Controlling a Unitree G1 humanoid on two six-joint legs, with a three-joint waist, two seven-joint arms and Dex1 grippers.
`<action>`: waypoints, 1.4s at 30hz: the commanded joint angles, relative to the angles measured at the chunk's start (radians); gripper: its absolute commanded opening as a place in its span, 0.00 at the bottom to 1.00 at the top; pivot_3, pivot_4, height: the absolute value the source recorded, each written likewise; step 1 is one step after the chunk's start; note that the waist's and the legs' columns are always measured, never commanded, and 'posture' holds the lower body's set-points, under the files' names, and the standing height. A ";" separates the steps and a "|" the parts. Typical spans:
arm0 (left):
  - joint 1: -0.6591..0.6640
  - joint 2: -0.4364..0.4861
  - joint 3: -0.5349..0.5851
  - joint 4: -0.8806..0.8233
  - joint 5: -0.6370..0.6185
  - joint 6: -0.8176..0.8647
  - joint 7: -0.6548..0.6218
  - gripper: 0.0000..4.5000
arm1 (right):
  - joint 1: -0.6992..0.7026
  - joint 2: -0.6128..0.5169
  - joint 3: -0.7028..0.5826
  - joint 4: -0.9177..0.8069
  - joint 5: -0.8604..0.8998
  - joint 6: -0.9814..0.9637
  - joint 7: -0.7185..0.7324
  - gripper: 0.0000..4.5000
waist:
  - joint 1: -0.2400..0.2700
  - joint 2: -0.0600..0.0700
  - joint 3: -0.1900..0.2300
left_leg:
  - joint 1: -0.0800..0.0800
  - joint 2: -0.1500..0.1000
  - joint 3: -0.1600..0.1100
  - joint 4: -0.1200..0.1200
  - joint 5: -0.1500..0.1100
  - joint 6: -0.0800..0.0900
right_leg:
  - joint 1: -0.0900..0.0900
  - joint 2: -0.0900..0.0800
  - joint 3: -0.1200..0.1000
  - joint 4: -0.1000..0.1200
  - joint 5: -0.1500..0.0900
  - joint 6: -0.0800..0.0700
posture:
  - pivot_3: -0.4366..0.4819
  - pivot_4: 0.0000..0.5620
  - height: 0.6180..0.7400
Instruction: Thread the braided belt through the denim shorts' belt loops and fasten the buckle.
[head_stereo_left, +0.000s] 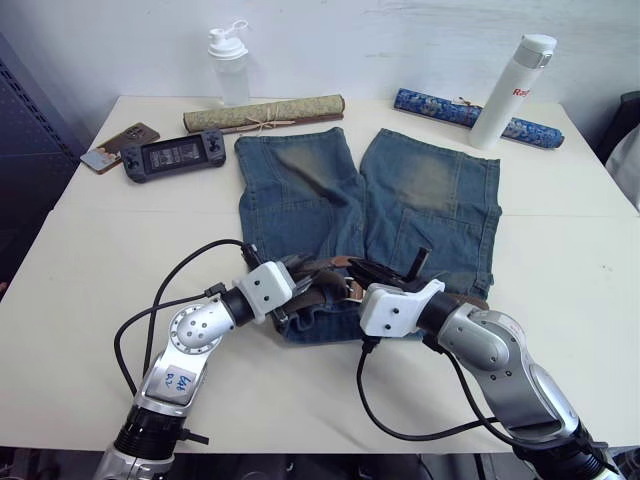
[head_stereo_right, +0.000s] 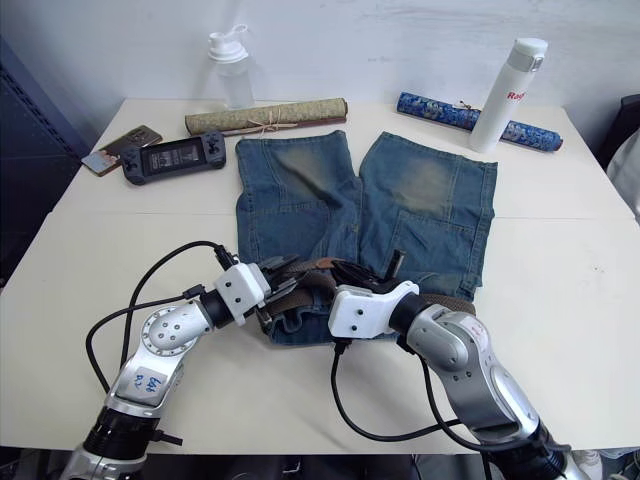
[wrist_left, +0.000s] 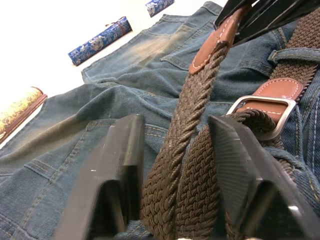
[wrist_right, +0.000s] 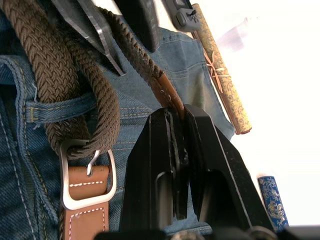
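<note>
Lying flat near the middle of the worktop (head_stereo_left: 560, 250), the denim shorts (head_stereo_left: 400, 200) have their legs pointing toward the far edge and their waistband toward the near edge, where both arms meet. The braided belt (wrist_left: 175, 165) runs along that waistband, passing under one of the belt loops (wrist_right: 60, 111) — its silver buckle (wrist_right: 87, 175) sits just beside that loop, with the woven strap looped through the frame. The right gripper (wrist_right: 179, 150) has its fingers pressed together, pinching the belt's brown leather tip (wrist_right: 167, 95) and holding it raised off the denim. The left gripper (wrist_left: 175, 150) has its fingers spread, one on each side of two runs of the woven strap, not closed on them. Along the far edge lie a rolled tan mat (head_stereo_left: 265, 114), a blue patterned roll (head_stereo_left: 440, 105), a white bottle (head_stereo_left: 510, 90) and a clear shaker bottle (head_stereo_left: 229, 65); a handheld game console (head_stereo_left: 175, 156) and a phone (head_stereo_left: 118, 146) rest by the far left corner.
</note>
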 joint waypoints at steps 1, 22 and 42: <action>-0.010 -0.002 -0.002 -0.042 -0.012 -0.014 -0.003 0.01 | -0.001 0.004 -0.007 -0.030 -0.006 -0.024 0.006 0.00 | 0.000 0.000 0.000 | 0.000 0.000 0.000 0.000 0.000 0.000 | 0.000 0.000 0.000 0.000 0.000 0.000 | 0.48 0.27 0.82; 0.001 -0.033 0.056 -0.021 -0.070 0.051 0.030 0.00 | 0.200 0.052 -0.153 -0.148 0.132 0.146 0.031 0.79 | 0.003 0.000 0.000 | 0.000 0.000 0.000 0.000 0.000 0.001 | 0.001 0.000 0.000 0.001 0.000 0.000 | 0.48 0.27 0.82; -0.061 -0.076 0.159 -0.095 -0.239 0.235 0.053 0.00 | 0.227 0.074 -0.006 0.064 -0.087 0.057 -0.118 0.89 | 0.000 0.000 0.000 | 0.001 0.000 0.001 0.001 0.001 0.000 | 0.001 0.001 0.001 0.001 0.000 0.000 | 0.48 0.27 0.82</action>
